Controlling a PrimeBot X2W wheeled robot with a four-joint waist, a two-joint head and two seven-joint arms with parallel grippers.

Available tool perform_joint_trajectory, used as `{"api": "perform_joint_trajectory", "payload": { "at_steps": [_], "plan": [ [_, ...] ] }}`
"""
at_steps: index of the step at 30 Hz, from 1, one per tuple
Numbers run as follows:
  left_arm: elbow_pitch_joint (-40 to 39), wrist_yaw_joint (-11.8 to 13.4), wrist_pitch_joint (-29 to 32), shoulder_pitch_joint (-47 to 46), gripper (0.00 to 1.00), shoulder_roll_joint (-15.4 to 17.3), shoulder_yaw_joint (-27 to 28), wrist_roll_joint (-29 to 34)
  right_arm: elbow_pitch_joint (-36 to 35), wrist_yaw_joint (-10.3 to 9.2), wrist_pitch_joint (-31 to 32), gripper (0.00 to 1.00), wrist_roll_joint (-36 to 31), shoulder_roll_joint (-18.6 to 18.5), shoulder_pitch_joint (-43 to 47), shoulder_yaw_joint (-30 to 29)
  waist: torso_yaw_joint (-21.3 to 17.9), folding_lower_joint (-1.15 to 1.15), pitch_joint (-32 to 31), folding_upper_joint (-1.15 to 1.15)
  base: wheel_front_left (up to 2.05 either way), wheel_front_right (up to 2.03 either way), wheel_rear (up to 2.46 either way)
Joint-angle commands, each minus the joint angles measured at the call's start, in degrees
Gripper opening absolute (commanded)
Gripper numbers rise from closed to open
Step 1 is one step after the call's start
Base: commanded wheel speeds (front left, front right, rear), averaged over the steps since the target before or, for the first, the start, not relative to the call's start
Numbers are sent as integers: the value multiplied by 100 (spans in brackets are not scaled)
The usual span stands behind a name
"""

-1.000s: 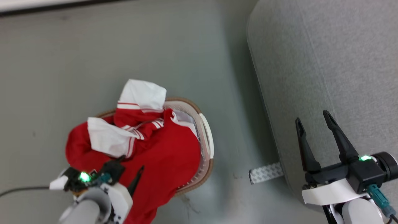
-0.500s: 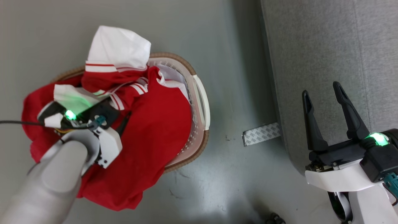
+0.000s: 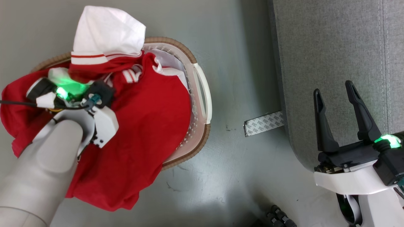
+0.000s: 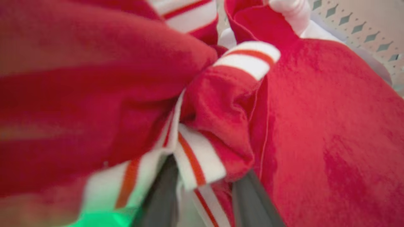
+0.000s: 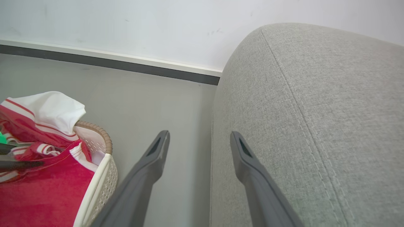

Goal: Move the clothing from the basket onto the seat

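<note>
1. Two arms are at work. The left end effector [image 4: 208, 176], on a pale forearm [image 3: 41, 170], is pushed down into the jersey [image 3: 151, 104]. In the left wrist view a fold of red-and-white striped trim lies between its dark fingers [image 4: 252, 201]. Cloth hides the fingertips, so whether the fold is pinched cannot be told.
2. The right end effector [image 3: 334, 88] has its fingers spread wide with nothing between them. In the head view it hangs over the near edge of the seat [image 3: 331, 47], well apart from the basket [image 3: 202, 91].
3. The jersey is heaped in and over the basket.
   - Its red body covers most of the opening and spills over the near rim toward the floor [image 3: 236, 31].
   - A white sleeve with a red stripe stands up at the far rim.
4. The basket stands on the floor to the left of the seat, with a gap between them. On the side facing the seat, its perforated cream wall, brown rim and one side handle are uncovered.
5. The seat is light-grey fabric with a rounded edge and a stitched seam. It is well apart from the jersey.
6. A patterned grey-white strip [image 3: 263, 123] lies flat on the floor, with one end at the base of the seat.
7. In the right wrist view, a pale wall [image 5: 126, 22] with a dark skirting runs behind the basket and the seat.
</note>
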Motion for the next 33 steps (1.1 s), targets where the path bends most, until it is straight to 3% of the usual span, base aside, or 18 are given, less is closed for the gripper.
{"api": "perform_joint_trajectory", "payload": {
  "at_steps": [1, 5, 9, 19, 26, 33],
  "plan": [
    [34, 18, -73, -84, 0, -18, 8, -49, 15, -12, -8, 100, 41, 0, 34, -10, -9, -1, -7, 0, 0, 0, 0],
    [10, 41, -249, -24, 0, -90, 110, -251, 117, -13, -8, 100, 175, -1, -67, 17, -33, -1, -135, 0, 0, 0, 0],
    [-216, 29, -332, 363, 0, -333, 245, -591, 296, -13, -9, 100, 155, -3, -15, -81, 189, -1, -605, 0, 0, 0, 0],
    [-1723, -49, -346, 1933, 0, -726, 305, -1317, 762, -13, -8, 100, -112, -12, 530, -592, 1069, -1, -2557, 0, 0, 0, 0],
    [-2635, -57, -72, 2554, 0, -627, 302, -1689, 946, -13, -8, 100, -209, -12, 916, -670, 1438, -1, -3647, 0, 0, 0, 0],
    [-3610, 12, 487, 2860, 0, -461, 378, -1973, 968, -12, -9, 100, -115, -10, 1102, -457, 1598, -1, -4231, 0, 0, 0, 0]
  ]
}}
